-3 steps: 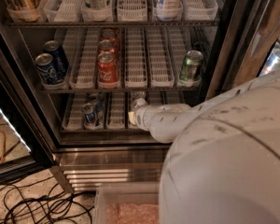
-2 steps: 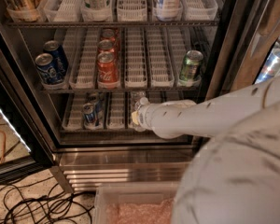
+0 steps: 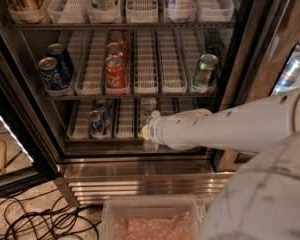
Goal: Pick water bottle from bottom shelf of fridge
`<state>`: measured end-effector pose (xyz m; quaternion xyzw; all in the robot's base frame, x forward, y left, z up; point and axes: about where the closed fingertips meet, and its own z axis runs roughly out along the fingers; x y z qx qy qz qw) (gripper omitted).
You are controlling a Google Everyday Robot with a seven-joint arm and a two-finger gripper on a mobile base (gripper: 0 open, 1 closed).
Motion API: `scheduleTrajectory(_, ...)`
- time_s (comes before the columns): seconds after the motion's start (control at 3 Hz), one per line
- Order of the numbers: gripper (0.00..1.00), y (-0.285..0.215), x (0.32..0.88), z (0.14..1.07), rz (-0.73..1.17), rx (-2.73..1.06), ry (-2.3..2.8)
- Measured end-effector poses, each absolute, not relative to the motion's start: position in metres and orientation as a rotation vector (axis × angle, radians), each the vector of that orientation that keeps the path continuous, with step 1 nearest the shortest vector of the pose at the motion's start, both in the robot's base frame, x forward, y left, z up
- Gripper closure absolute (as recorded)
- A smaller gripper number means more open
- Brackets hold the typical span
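The fridge (image 3: 140, 176) stands open in the camera view. On its bottom shelf (image 3: 124, 124), a small clear water bottle (image 3: 148, 105) is being drawn out of a middle lane. Only its top and a bit of its base (image 3: 151, 146) show. My white arm reaches in from the right, and its gripper (image 3: 149, 130) is right at the bottle, in front of its middle. The wrist hides the gripper's end and the bottle's body.
Two blue-and-silver cans (image 3: 96, 120) stand left of the bottle on the same shelf. The shelf above holds blue cans (image 3: 54, 69), red cans (image 3: 115, 69) and a green can (image 3: 205, 70). A clear bin (image 3: 150, 216) sits below, and cables (image 3: 35, 219) lie on the floor at the left.
The arm's bulky near part has swung right and lower. The gripper end stays at the water bottle, sitting slightly farther out than before.
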<state>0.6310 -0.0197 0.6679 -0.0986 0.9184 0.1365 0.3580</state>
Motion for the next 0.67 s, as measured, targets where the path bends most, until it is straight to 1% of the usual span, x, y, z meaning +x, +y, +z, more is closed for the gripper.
scheduleTrajectory(0.33, 1.0, -0.024, 0.617, 0.656, 0.334, -0.268, 2.446)
scheduleTrajectory(0.67, 1.0, -0.011, 0.597, 0.656, 0.39, -0.268, 2.487)
